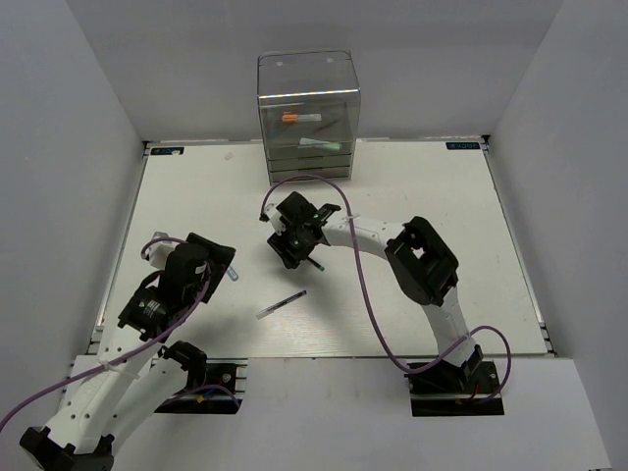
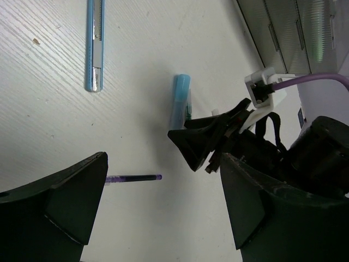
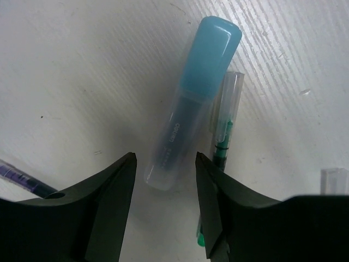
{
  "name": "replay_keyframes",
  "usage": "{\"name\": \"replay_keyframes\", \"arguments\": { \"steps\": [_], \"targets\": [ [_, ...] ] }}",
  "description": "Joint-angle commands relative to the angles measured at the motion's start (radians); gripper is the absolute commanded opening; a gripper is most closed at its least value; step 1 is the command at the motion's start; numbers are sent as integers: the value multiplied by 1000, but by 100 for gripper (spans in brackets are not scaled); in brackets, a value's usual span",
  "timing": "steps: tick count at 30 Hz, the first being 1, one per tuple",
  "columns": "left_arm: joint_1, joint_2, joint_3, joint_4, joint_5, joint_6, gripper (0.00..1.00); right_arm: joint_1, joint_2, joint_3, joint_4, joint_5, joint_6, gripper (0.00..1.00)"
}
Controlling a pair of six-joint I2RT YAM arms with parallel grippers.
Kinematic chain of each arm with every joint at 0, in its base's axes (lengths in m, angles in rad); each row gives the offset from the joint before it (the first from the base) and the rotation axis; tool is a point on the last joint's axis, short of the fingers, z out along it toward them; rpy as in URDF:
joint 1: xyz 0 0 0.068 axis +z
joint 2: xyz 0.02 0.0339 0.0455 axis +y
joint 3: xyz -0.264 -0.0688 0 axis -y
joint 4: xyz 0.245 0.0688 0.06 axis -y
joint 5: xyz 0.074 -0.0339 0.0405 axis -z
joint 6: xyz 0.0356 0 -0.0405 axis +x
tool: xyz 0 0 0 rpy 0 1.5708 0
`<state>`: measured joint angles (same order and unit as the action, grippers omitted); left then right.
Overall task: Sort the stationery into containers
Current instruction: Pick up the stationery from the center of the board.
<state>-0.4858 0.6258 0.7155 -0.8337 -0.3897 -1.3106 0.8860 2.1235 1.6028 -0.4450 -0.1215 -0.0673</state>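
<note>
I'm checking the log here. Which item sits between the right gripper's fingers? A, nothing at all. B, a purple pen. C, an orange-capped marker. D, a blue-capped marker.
D: the right wrist view shows the blue-capped marker lying on the table inside the open right gripper, with a green pen just beside it.

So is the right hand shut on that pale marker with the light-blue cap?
Open. The right hand straddles the pale marker with the light-blue cap; white table shows on both sides.
</note>
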Motion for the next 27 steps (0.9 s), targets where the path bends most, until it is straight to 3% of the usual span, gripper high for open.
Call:
{"name": "replay_keyframes", "arguments": {
  "steps": [1, 15, 20, 27],
  "targets": [
    [6, -1, 1, -5, 5, -16, 94, 18, 26, 32, 34, 34, -6, 54],
    [6, -20, 1, -5, 5, -26, 94, 24, 41, 37, 61, 85, -45, 54],
    [6, -9, 10, -5, 5, -26, 94, 27, 111, 170, 16, 95, -83, 55],
    [6, -9, 10, -15, -5, -26, 94, 24, 148, 194, 28, 106, -95, 55]
  ]
}}
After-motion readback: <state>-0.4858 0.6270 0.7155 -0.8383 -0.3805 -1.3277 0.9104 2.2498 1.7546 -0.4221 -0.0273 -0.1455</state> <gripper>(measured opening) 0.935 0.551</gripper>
